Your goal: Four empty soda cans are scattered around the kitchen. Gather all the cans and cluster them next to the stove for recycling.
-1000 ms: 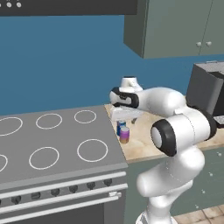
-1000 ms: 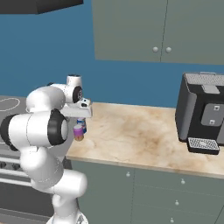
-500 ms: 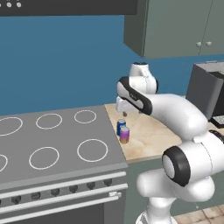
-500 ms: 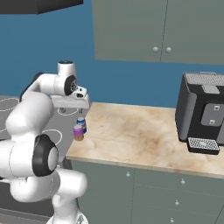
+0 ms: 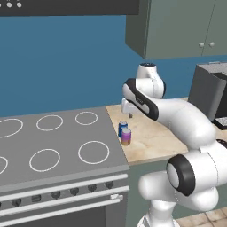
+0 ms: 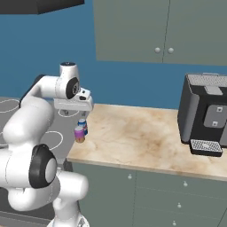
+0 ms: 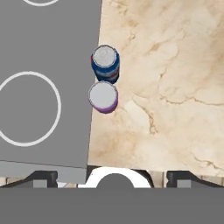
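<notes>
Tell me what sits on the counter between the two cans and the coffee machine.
Nothing: from the blue can and purple can to the coffee machine, only bare marble counter, in the right base view.

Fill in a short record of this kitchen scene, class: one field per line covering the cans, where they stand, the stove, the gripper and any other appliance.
cans in view: a blue can and a purple-pink can, both upright
can positions: side by side on the marble counter, at the stove's edge
stove: grey cooktop with white ring marks, knobs along its front
gripper: gripper above the two cans, jaws open, holding nothing
other appliance: dark coffee machine at the counter's far end
</notes>
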Motion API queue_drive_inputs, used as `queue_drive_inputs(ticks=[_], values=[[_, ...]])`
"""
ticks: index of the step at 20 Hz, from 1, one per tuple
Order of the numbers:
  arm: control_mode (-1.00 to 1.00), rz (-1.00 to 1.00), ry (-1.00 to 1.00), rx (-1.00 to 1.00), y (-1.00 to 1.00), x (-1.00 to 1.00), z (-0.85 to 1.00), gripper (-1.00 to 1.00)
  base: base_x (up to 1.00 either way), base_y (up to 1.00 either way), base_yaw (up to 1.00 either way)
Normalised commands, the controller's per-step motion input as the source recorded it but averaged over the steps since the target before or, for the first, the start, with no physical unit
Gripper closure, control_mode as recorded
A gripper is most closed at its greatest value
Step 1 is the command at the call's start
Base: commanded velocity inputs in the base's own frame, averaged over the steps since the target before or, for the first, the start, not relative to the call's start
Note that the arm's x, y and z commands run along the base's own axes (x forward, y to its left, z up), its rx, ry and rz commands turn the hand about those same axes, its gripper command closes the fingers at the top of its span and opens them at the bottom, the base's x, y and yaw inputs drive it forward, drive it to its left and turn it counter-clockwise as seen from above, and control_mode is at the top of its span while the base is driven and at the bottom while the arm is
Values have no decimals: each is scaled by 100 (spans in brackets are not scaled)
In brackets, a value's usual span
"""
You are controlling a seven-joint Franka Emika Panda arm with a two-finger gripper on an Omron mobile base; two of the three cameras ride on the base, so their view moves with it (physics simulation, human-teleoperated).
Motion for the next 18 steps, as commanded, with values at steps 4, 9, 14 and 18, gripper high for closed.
queue_drive_inputs(ticks=[4, 9, 14, 18], values=[[-100, 0, 2, -2, 0, 0, 0, -100, 0, 0, 0], [100, 0, 0, 0, 0, 0, 0, -100, -13, 0, 0], [100, 0, 0, 0, 0, 0, 0, -100, -96, -9, -16], [100, 0, 0, 0, 0, 0, 0, -100, -32, 7, -63]])
